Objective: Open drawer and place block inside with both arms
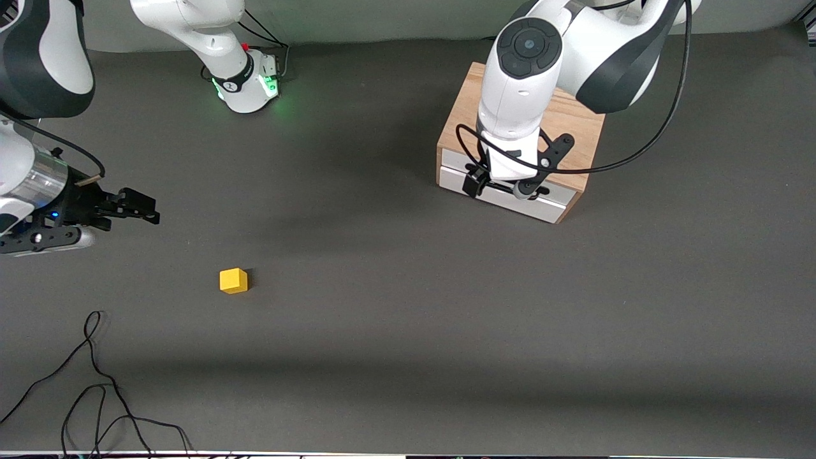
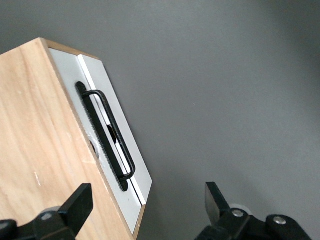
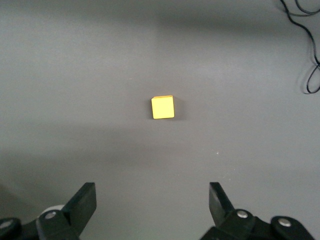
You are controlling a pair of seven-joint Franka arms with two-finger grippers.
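Bare table (image 1: 408,306) surrounds block (image 1: 233,280); cables (image 1: 95,382) nearby.

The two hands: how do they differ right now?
The left hand hangs over the front of the cabinet, at the drawer with its handle; the right hand is over bare table, short of the block. The left points down; the right does too. Both are open and hold nothing.

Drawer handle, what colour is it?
Black, a thin bar handle; clearest in the left wrist view.
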